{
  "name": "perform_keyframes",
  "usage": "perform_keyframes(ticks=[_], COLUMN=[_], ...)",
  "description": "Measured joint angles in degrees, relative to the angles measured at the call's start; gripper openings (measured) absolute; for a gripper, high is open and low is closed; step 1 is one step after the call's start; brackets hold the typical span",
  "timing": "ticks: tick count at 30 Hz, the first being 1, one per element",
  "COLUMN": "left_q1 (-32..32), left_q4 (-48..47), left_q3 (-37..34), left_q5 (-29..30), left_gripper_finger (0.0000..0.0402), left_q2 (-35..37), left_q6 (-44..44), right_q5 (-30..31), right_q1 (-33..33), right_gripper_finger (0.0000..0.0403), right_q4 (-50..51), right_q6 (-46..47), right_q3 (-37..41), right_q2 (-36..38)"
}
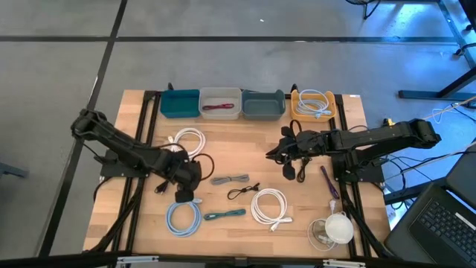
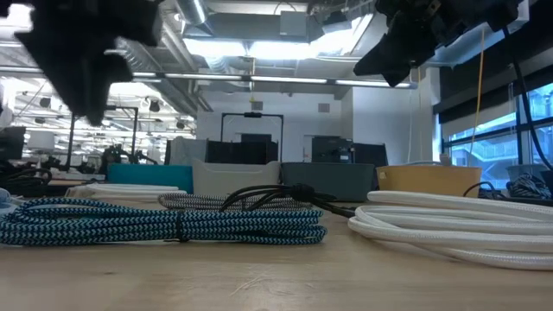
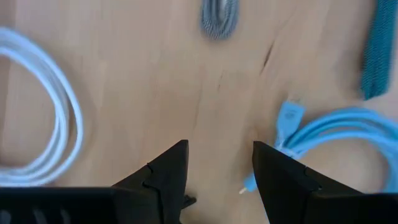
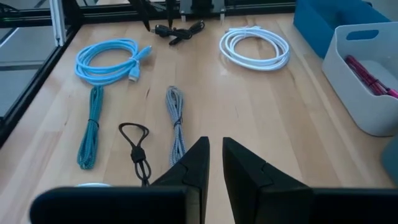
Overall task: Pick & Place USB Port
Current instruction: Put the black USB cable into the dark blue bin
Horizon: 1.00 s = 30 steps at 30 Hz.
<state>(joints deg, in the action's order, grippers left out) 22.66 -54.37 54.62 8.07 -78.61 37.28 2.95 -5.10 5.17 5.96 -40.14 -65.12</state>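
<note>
**Q:** Wooden tabletop (image 1: pixel 245 160) on a grey floor — where do the cables sit on it?

**Me:** I see them spread over the near half. A light blue USB cable (image 1: pixel 183 217) lies coiled by the near left corner, and my left gripper (image 1: pixel 184 195) hangs just above its far edge. From the left wrist view I see that cable's flat plug (image 3: pixel 289 117) just beside one of the fingers (image 3: pixel 281 180); the jaws stand apart with bare wood between them, holding nothing.

**Q:** And around that?

**Me:** A teal braided cable (image 1: pixel 225 215) lies right of the blue coil, a grey braided cable (image 1: pixel 230 179) beyond it, a small black cable (image 1: pixel 243 191) between those and a white coil (image 1: pixel 269 206). Another white coil (image 1: pixel 187 140) lies farther back on the left.

**Q:** The right arm?

**Me:** My right gripper (image 1: pixel 281 150) hovers over the table's middle right, jaws nearly closed, empty.

**Q:** Bins?

**Me:** Along the far edge: a teal bin (image 1: pixel 180 103), a white bin (image 1: pixel 220 102) with a magenta cable (image 1: pixel 217 109) inside, a grey bin (image 1: pixel 263 104), and a yellow bin (image 1: pixel 295 102) holding a pale coiled cable (image 1: pixel 315 103).
</note>
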Motion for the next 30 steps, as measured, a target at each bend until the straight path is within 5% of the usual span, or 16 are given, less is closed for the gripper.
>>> perform_keyframes(ticks=[11, 20, 30], left_q1=[1.74, 2.14, 2.93], left_q4=[5.72, -5.03, -5.77], left_q3=[-7.16, -8.30, -8.30], left_q5=[2.40, -0.33, 1.31], left_gripper_finger=[0.0169, 0.0169, 0.0169], left_q2=[0.00, 0.00, 0.00], left_q6=[2.41, 21.45, 24.50], right_q5=[-0.01, -0.14, -0.14], right_q1=[-0.22, -0.21, -0.21], right_gripper_finger=[0.0049, 0.0049, 0.0049], right_q4=[-0.22, -0.27, -0.22], right_q6=[-0.03, 0.97, 1.13], right_q3=[0.00, 0.00, 0.00], right_q2=[0.00, 0.00, 0.00])
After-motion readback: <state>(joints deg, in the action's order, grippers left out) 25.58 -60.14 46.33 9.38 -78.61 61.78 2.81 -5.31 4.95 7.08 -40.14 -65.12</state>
